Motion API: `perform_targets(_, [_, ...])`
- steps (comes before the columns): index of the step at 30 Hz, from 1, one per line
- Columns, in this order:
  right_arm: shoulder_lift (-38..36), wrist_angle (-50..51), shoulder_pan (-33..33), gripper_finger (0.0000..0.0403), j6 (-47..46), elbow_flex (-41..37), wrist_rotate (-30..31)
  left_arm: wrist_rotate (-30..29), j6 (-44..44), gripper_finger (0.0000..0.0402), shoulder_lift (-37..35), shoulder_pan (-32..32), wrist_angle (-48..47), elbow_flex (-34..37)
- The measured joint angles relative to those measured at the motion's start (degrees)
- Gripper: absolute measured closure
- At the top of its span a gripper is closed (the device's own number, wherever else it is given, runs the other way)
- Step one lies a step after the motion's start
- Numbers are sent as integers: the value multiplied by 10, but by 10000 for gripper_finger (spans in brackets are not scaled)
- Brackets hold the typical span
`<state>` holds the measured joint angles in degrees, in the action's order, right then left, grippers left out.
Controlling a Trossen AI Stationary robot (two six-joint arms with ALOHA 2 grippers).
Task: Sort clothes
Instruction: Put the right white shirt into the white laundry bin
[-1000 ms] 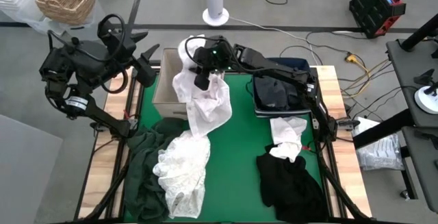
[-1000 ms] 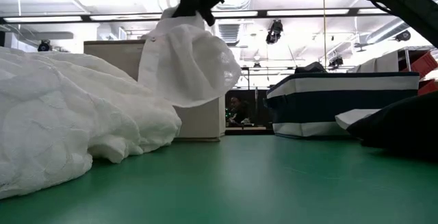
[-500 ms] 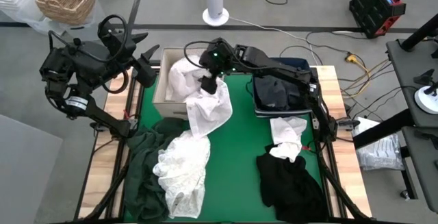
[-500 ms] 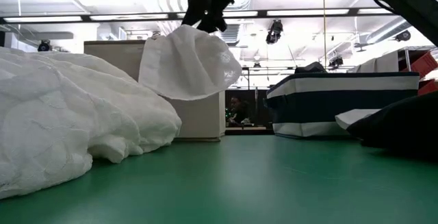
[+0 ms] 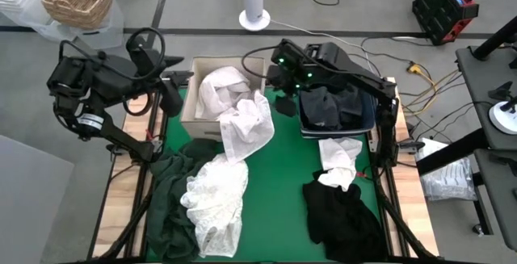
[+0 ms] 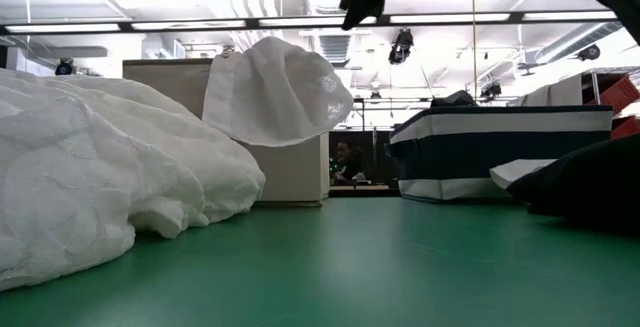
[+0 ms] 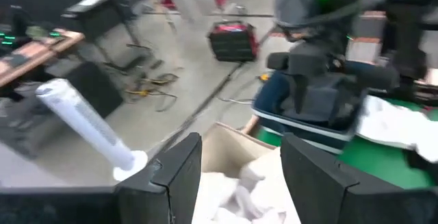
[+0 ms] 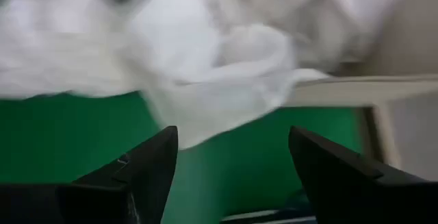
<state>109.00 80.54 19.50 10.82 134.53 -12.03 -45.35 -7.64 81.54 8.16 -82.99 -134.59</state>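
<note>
The right gripper (image 5: 284,94), fingers spread and empty, hovers between the beige box (image 5: 192,102) and navy bin (image 5: 367,119); the left gripper (image 5: 171,94), also spread, waits at the box's left. One white garment (image 5: 246,127) drapes half over the box's rim, not fully in. By my judgement most sorting remains: white lace (image 5: 214,203), dark green (image 5: 166,195) and black clothes (image 5: 339,215) lie on the near mat.

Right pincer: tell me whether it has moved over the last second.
Yes. The right pincer has let go and pulled away from the beige fabric box toward the navy blue bin.

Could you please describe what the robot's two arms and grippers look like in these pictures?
Both arms are dark, nearly black, and jointed. The left arm carries looped black cables, one forming a ring. The right arm shows small green lights near its wrist. The left gripper and right gripper each have two broad, flat, dark fingers.
</note>
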Motion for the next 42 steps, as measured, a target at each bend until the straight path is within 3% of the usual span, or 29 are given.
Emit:
perform_targets(2, [-3,1,1,136,1,-5,-42,10,0,224,0,0,-1,2])
perform_targets(7, [-3,-2,-1,137,-2,-31,-50,24,-5,224,0,0,-6,5])
perform_targets(15, [-5,-72,0,126,-37,-197,-50,26,-25,224,0,0,-25,5])
perform_targets(19, [-5,-145,-4,125,-61,-282,-93,26,-30,224,0,0,-35,5])
perform_targets(25, [-5,-225,-7,147,-86,-343,-109,26,-34,224,0,0,-35,5])
perform_targets(32, [-6,-236,-18,211,-78,-333,-109,26,-34,224,0,0,-36,5])
perform_targets(40, [-8,-237,-32,363,-67,-327,-109,25,-34,224,0,0,-37,5])
perform_targets(42, [-13,-234,-38,384,-67,-327,-110,25,-34,224,0,0,-37,5])
